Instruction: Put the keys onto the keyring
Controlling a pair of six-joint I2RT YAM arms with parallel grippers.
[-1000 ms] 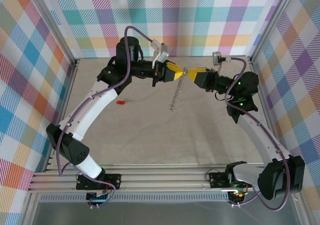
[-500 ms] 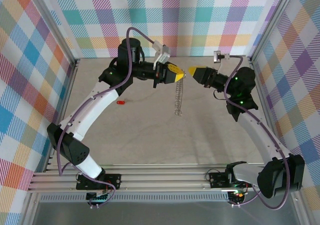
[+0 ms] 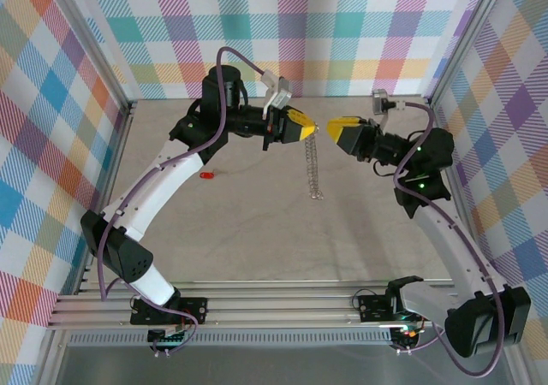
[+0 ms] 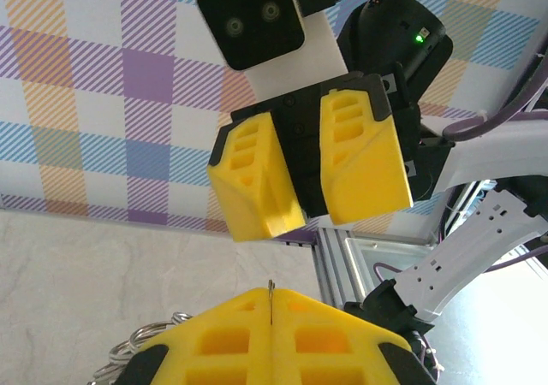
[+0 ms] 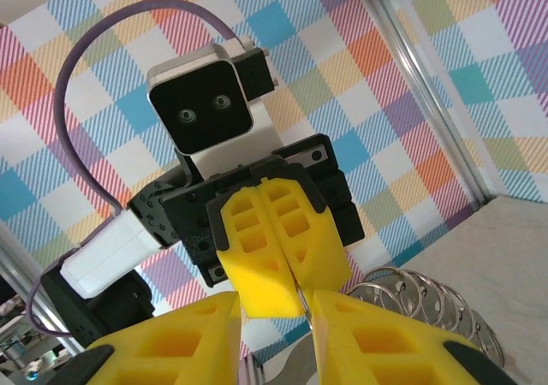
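I see the coiled keyring (image 3: 314, 164) hanging from my left gripper (image 3: 314, 129), clenched on its top end, the red-headed key (image 3: 206, 175) lying on the table (image 3: 257, 239) well leftward, my right gripper (image 3: 331, 127) released just beside.

Blk/white arms (image 3: 154, 180), purple cables (image 3: 223, 94), yellow ribbed tool fingers (image 4: 355, 158).
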